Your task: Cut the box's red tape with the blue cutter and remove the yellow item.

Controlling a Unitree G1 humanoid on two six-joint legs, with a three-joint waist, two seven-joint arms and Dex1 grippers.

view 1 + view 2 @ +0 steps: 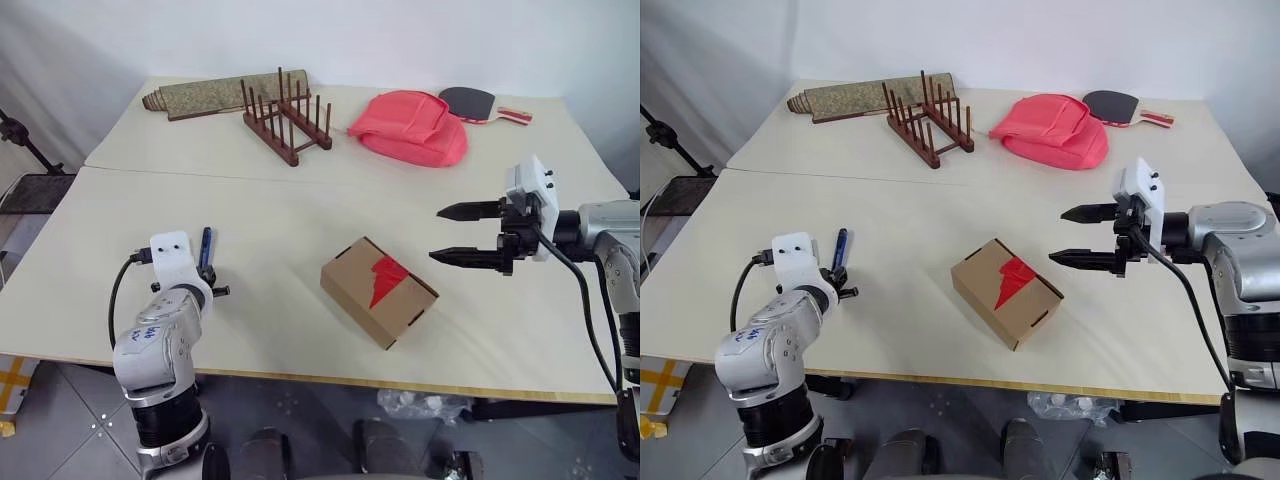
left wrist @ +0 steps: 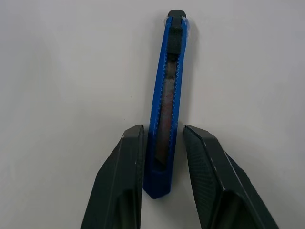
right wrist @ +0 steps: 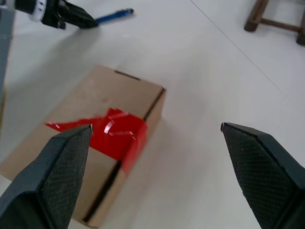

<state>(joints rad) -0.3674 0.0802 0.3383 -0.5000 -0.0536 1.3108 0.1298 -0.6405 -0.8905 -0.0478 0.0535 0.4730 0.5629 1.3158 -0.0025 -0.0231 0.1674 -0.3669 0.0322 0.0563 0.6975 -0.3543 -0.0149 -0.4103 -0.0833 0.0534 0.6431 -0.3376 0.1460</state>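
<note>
Now the left gripper straddles the cutter near the table's left edge, fingers narrowed, not yet clamped; squeeze squarely. Right gripper hangs wide open, empty.

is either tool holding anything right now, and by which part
The left tool brackets the blue cutter at its near end, grip unconfirmed. The right tool is open, empty.

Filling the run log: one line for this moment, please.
left gripper: around blue cutter on table | right gripper: open, beside box | red tape: uncut
</note>
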